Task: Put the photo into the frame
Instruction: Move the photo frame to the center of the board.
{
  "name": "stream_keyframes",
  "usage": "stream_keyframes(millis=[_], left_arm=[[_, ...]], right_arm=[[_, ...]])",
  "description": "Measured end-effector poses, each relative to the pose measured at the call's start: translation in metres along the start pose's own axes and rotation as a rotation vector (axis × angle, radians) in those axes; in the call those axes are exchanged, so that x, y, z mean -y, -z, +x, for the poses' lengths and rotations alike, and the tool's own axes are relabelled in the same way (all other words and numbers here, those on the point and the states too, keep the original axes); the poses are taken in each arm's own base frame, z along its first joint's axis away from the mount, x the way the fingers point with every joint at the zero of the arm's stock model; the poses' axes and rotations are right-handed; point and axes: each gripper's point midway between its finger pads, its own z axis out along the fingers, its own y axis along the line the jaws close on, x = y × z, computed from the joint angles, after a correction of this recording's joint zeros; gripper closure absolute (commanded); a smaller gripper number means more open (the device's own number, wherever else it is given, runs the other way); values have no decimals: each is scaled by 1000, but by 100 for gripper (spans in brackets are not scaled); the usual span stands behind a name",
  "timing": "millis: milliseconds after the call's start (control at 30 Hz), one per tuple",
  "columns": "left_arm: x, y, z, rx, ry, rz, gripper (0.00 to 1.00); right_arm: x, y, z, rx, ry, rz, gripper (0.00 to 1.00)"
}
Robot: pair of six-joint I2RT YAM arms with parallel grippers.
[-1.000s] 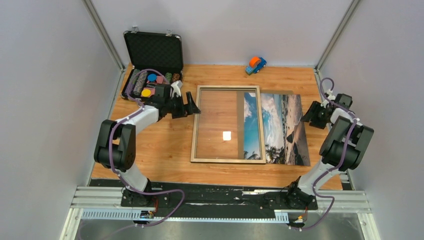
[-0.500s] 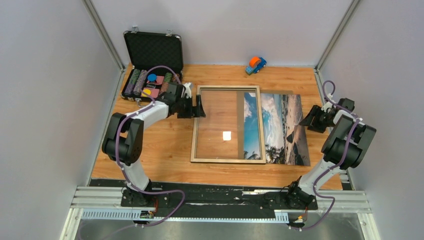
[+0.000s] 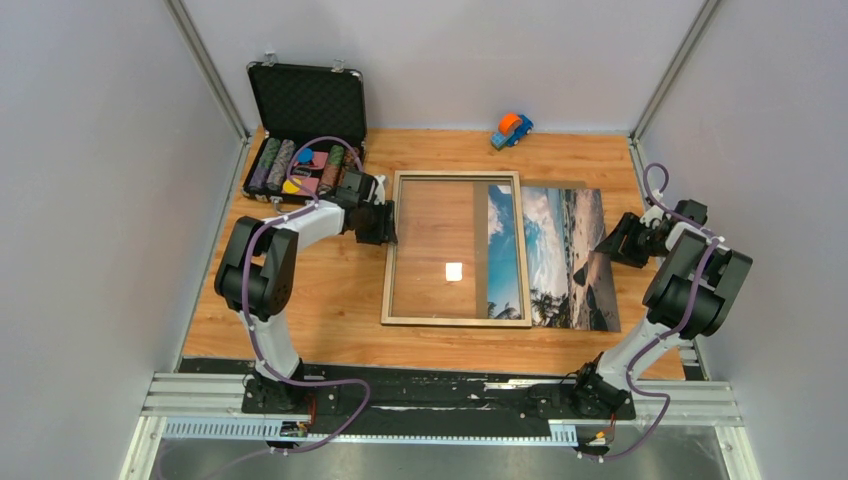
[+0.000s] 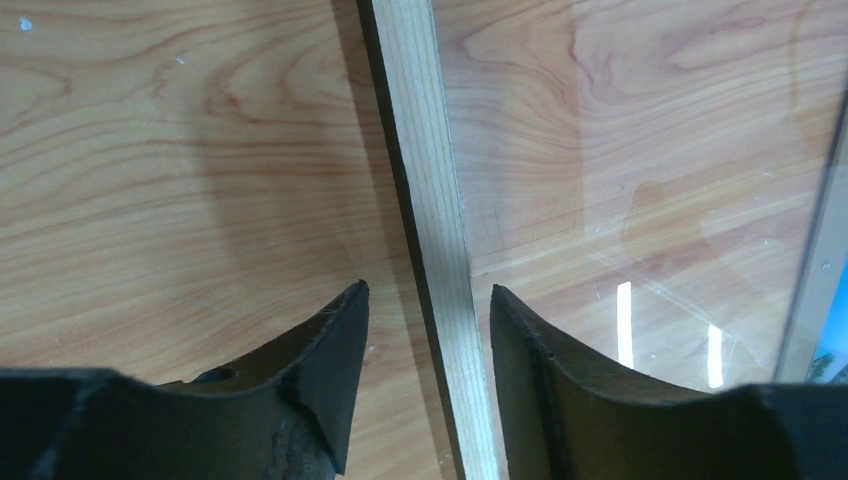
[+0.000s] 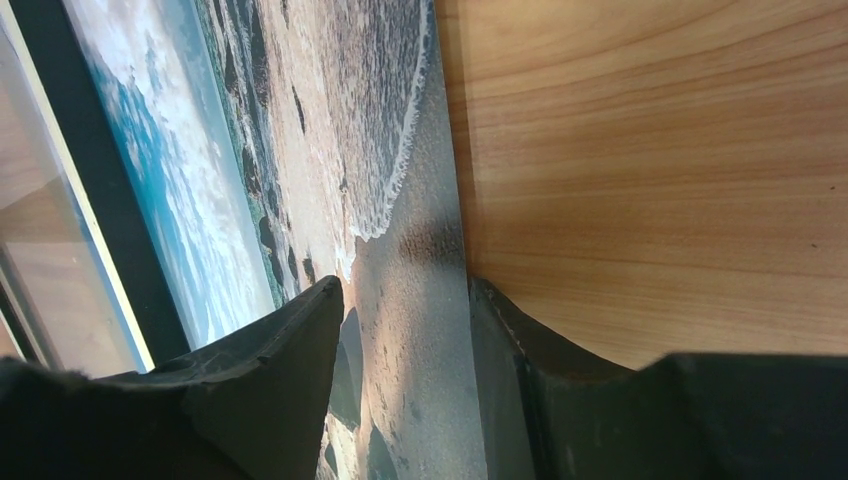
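You have the frame point(image 3: 450, 320) lying flat in the middle of the bench point(image 3: 330, 300), with the photo point(image 3: 565, 255) partly under its right rail and reaching toward the bench's right edge. Your right jaws stand apart astride the photo's right edge. Your left jaws (also apart, not clamped) straddle the frame's left rail near its middle. A toy car point(image 3: 511, 128) sits at the far edge.

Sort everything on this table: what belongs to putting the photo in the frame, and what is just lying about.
Job: the frame; the photo, partly under the frame's right side; left gripper astride the frame's left rail; right gripper at the photo's right edge.
Lying about: open chip case; toy car.
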Motion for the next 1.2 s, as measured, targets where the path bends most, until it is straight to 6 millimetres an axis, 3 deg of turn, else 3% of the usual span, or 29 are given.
stream_keyframes(millis=[100,367,667,833,1067,1200], left_arm=[[0,0,0,0,-3,0,53],[0,-3,1,-4,-7,4,56],[2,-6,1,-9,13,29,74],[-10,-4,-4,3,53,21,81],[-22,-2,-10,18,81,7,100],[-27,-1,-12,26,99,-1,100]], right_arm=[[0,0,0,1,0,-2,51],[-1,0,0,1,-2,-7,51],[-1,0,0,2,-3,-9,52],[-1,0,0,2,-3,-10,52],[0,-1,1,-3,-7,-14,52],[0,-2,2,-6,-9,-17,52]])
